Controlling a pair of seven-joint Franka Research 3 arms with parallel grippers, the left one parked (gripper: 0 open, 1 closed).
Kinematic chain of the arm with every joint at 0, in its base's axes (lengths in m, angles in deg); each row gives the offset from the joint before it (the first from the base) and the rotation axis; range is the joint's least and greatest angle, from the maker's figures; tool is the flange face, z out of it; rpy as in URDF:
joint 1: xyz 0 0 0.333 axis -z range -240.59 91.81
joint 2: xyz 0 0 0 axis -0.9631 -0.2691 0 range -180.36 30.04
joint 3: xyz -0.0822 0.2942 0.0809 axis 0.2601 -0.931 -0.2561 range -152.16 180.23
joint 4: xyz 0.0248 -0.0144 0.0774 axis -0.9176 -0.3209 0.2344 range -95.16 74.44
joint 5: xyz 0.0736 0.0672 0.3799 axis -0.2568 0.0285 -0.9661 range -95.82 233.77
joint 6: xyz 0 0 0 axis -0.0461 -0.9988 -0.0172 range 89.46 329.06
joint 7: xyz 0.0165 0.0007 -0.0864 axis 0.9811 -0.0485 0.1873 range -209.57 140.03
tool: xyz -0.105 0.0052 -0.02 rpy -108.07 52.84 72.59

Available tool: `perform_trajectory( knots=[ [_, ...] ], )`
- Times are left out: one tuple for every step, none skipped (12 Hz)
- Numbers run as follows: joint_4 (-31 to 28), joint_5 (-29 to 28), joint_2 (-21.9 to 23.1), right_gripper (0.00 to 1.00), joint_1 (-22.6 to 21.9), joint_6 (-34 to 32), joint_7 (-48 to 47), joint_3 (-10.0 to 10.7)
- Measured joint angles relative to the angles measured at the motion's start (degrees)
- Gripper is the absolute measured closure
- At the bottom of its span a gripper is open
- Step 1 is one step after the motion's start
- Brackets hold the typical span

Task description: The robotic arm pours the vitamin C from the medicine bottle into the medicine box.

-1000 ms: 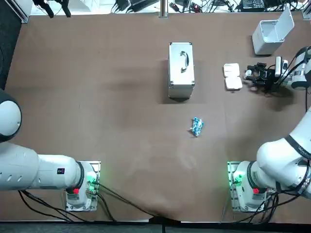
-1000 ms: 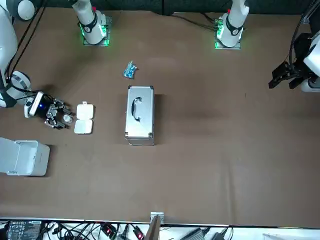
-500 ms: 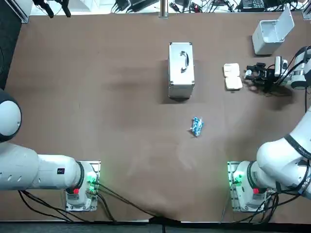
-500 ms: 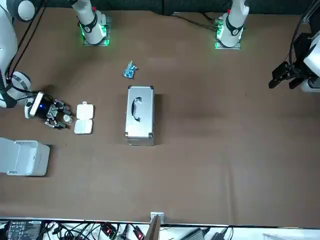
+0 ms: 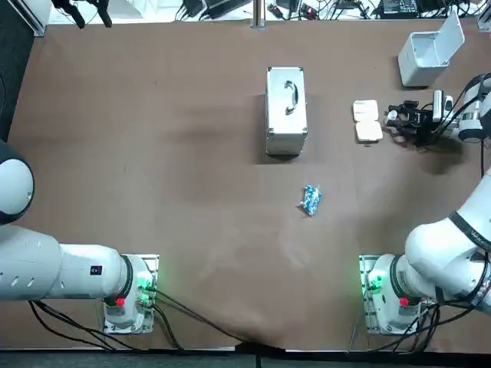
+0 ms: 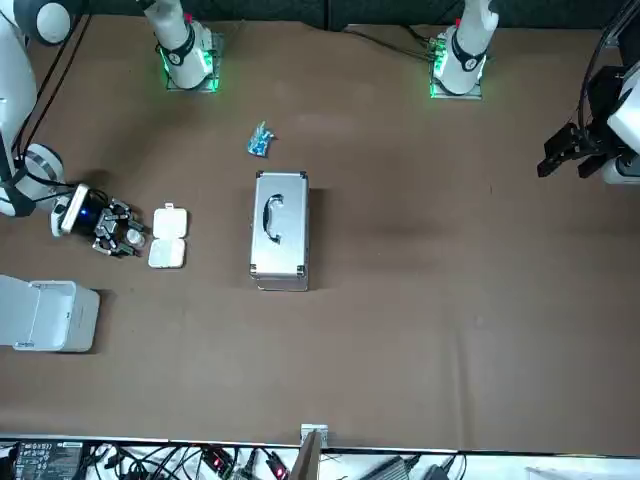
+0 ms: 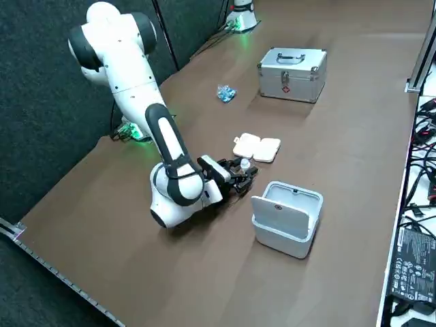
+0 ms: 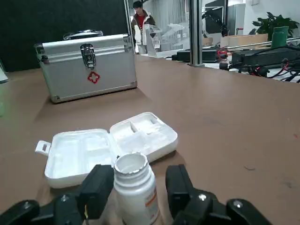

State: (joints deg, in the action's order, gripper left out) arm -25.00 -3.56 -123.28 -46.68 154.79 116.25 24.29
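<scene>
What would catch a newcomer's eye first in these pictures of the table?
The right gripper lies low at the table's far right, its open fingers either side of an uncapped white plastic bottle, right beside an open white plastic pill box. Mid-table stands a silver metal case with a red cross, a small blue packet nearer the robot.

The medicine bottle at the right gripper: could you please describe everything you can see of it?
The medicine bottle is small, white and plastic-looking, with orange marks on its label. Its cap is off, mouth open. It stands upright between the open fingers of the right gripper, a gap showing at one finger. The open white medicine box lies just beyond it. Its base is hidden.
</scene>
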Motion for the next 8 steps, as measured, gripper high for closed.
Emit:
perform_trajectory(
  knots=[
    [0.0, 0.0, 0.0, 0.3, 0.0, 0.0, 0.0, 0.0],
    [0.0, 0.0, 0.0, 0.35, 0.0, 0.0, 0.0, 0.0],
    [0.0, 0.0, 0.0, 0.39, 0.0, 0.0, 0.0, 0.0],
    [0.0, 0.0, 0.0, 0.39, 0.0, 0.0, 0.0, 0.0],
    [0.0, 0.0, 0.0, 0.45, 0.0, 0.0, 0.0, 0.0],
    [0.0, 0.0, 0.0, 0.46, 0.0, 0.0, 0.0, 0.0],
    [0.0, 0.0, 0.0, 0.48, 0.0, 0.0, 0.0, 0.0],
    [0.0, 0.0, 0.0, 0.5, 0.0, 0.0, 0.0, 0.0]
  ],
)
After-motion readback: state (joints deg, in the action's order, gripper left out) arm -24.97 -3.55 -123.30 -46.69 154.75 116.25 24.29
